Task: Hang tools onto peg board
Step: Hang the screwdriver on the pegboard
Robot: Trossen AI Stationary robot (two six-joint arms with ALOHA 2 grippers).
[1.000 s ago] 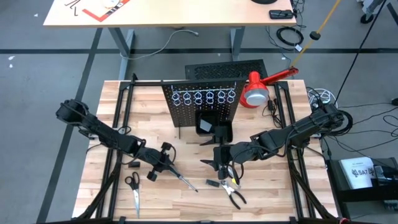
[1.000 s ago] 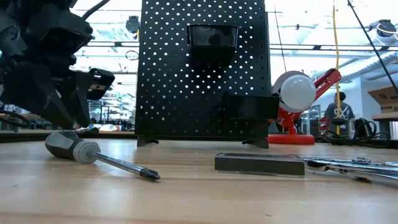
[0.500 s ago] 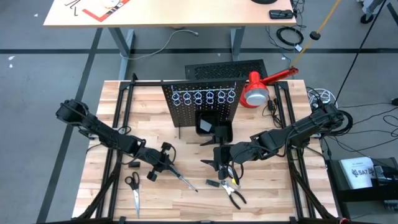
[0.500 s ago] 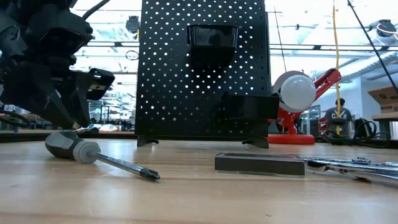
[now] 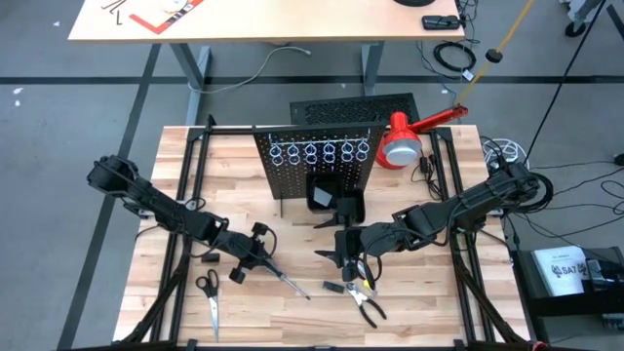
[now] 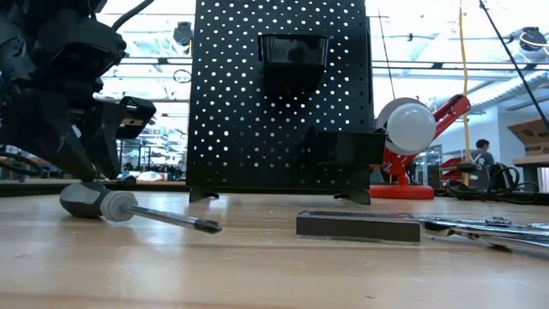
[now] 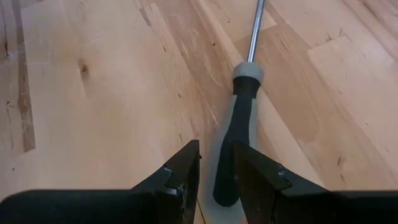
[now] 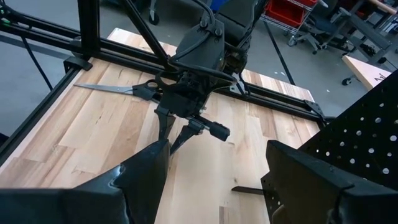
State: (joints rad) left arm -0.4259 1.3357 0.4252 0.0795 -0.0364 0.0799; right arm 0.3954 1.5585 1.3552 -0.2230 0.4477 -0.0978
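Left gripper (image 7: pixel 216 171) sits low over the wooden table (image 5: pixel 292 317), its two dark fingers (image 7: pixel 180 174) part open over the butt end of the dark-handled screwdriver (image 7: pixel 235 146) — the handle is not held between them. In the low view the screwdriver (image 6: pixel 129 209) has its handle at the table surface and its shaft angled slightly upward, tip clear of the wood. From above, the screwdriver (image 5: pixel 283 280) lies toward the table's left-centre, well in front of the peg board (image 5: pixel 314 161).

Right gripper (image 5: pixel 346 255) hangs well above the table's middle, in front of the board's black bin (image 5: pixel 325 195), with its fingers (image 8: pixel 140 171) spread wide and nothing between them. Just beside it lie the pliers (image 5: pixel 366 302) and some small metal pieces — too small to tell apart. Scissors (image 5: pixel 210 297) rest near the front left edge. A red lamp (image 5: pixel 409 136) stands beside the upright board, whose silver rings (image 5: pixel 317 151) carry no tools.
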